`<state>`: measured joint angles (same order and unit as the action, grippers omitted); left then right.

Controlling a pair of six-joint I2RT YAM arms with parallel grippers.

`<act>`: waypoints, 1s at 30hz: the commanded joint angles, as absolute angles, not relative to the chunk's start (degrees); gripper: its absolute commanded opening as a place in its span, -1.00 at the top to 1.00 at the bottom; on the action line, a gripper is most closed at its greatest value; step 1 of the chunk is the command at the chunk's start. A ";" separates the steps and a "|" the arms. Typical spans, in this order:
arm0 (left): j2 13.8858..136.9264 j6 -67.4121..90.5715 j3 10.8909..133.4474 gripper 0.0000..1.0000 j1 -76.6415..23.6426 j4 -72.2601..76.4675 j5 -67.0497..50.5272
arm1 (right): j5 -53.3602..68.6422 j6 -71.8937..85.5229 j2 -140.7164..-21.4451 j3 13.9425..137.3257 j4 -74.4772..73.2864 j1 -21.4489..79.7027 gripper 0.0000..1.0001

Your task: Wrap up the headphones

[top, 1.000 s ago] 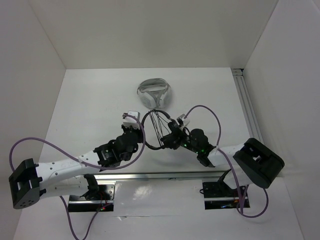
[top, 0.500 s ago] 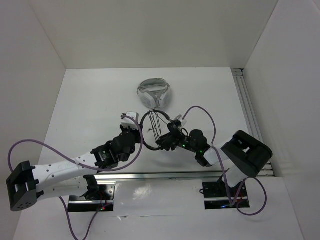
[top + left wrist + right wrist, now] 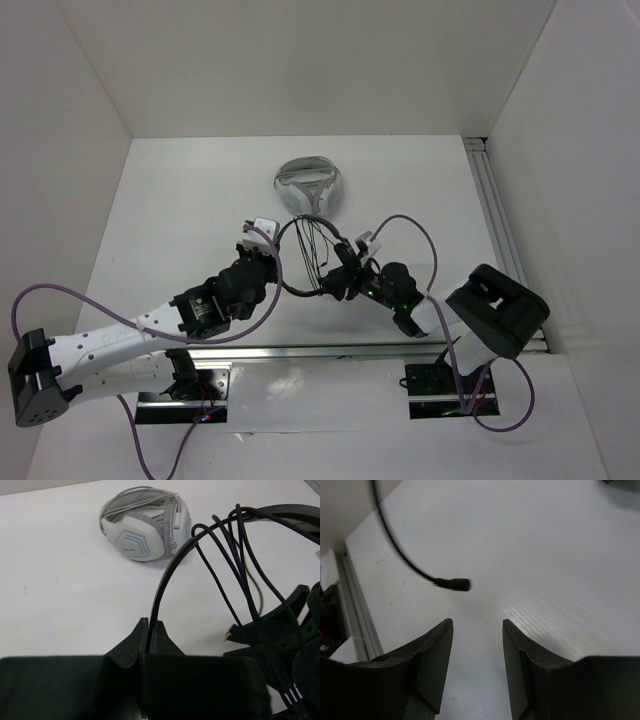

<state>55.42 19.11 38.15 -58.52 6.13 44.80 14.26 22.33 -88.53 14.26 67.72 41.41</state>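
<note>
The black headphones [image 3: 291,229] are held off the table between my two arms, with the thin cable [image 3: 311,252] looped several times across the headband. My left gripper [image 3: 276,262] is shut on the thin headband [image 3: 165,580]. In the left wrist view the cable strands [image 3: 235,560] cross the band and the gold plug tip [image 3: 229,636] shows at the right. My right gripper [image 3: 330,283] is open and empty [image 3: 477,625]. A loose cable end [image 3: 454,584] hangs just ahead of its fingertips. The ear pads are mostly hidden.
A bulkier white-and-grey headset [image 3: 309,187] lies on the table just beyond the black headphones; it also shows in the left wrist view [image 3: 145,525]. A metal rail [image 3: 492,200] runs along the right wall. White walls enclose the table.
My left arm has shifted up and left with the headband still in it. The right arm's elbow has folded inward and its gripper has stayed close to the cable loops.
</note>
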 commanded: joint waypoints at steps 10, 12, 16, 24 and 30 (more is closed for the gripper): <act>50.02 18.11 40.79 1.00 -59.06 2.29 45.18 | -11.67 20.39 -73.66 8.09 54.43 41.57 -0.15; 49.49 18.63 40.78 1.00 -59.06 1.76 44.65 | -14.40 20.39 -72.52 8.09 52.66 41.57 -0.15; 48.87 19.77 40.26 1.00 -59.06 -0.35 45.17 | -20.82 22.24 -66.47 7.48 47.66 41.57 -0.15; 48.87 24.70 40.25 1.00 -59.68 -6.94 45.79 | -31.29 26.46 -45.64 7.99 30.16 41.57 -0.25; 48.87 28.03 38.94 1.00 -60.29 -9.31 43.51 | -31.29 24.52 -35.69 12.12 19.53 41.57 -0.27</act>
